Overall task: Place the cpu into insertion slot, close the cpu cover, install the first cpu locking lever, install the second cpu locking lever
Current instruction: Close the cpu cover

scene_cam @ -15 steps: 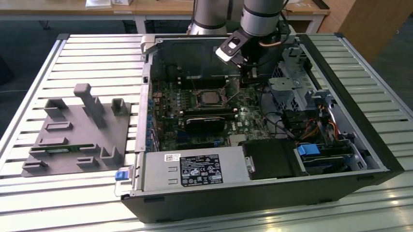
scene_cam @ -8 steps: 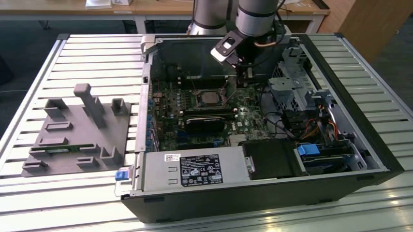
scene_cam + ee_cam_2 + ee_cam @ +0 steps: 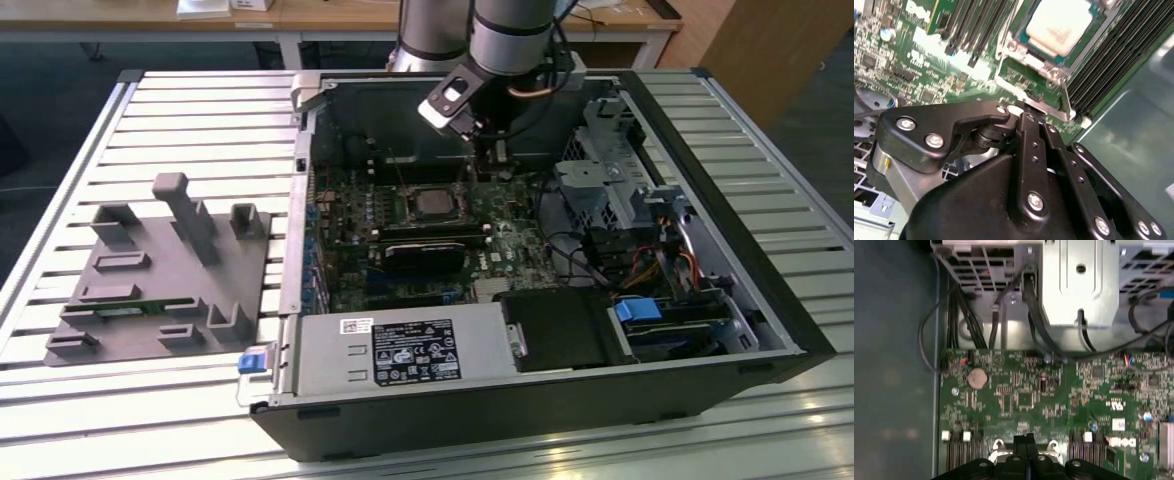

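Cpu (image 3: 434, 203) lies on the motherboard (image 3: 358, 215), inside case (image 3: 763, 255) on slatted table (image 3: 187, 110).

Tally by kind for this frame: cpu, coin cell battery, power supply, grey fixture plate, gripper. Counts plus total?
cpu: 1
coin cell battery: 1
power supply: 1
grey fixture plate: 1
gripper: 1
Total: 5
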`<state>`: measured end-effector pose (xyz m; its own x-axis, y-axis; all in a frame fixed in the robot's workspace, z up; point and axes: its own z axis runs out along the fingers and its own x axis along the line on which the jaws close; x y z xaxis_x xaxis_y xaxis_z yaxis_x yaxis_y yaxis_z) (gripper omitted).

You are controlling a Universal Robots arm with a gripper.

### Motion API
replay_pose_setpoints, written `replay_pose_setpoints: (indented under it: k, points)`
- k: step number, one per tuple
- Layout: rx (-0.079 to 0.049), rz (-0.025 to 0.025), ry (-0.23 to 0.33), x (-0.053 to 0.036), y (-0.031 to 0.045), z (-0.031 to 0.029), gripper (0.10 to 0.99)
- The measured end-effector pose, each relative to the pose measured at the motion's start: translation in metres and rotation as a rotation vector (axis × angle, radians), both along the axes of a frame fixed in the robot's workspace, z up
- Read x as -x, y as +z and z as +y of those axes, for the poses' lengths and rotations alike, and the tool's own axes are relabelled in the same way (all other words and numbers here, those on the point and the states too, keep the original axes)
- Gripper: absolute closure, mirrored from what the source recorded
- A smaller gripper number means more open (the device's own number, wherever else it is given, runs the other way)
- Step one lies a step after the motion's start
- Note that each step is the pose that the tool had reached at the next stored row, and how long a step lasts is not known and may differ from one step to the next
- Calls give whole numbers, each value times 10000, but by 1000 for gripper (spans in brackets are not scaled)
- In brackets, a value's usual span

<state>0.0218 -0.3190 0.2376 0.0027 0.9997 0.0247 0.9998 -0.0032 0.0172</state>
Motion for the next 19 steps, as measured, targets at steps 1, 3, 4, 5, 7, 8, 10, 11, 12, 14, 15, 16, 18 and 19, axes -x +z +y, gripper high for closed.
replay_pose_setpoints:
  k: [1,3,4,5,7,8,10,11,12,14,15,16,18,19]
  points:
    - [-1,0,0,22,0,0,980]
    - [0,-1,0,64,-1,0,980]
    - [-1,-1,-1,86,-2,0,980]
    - [-1,0,-1,107,-2,0,980]
    - [0,0,0,149,-4,0,980]
    - [1,0,1,172,-6,1,980]
    - [-1,0,-1,212,-20,1,980]
    - [0,0,0,227,-34,1,980]
    - [0,0,0,242,-51,1,980]
    - [-1,0,1,269,-86,1,980]
    - [-1,-1,0,281,-102,1,980]
    - [-1,-1,0,294,-114,1,980]
    - [2,1,0,318,-118,0,980]
    - [3,2,0,330,-119,0,980]
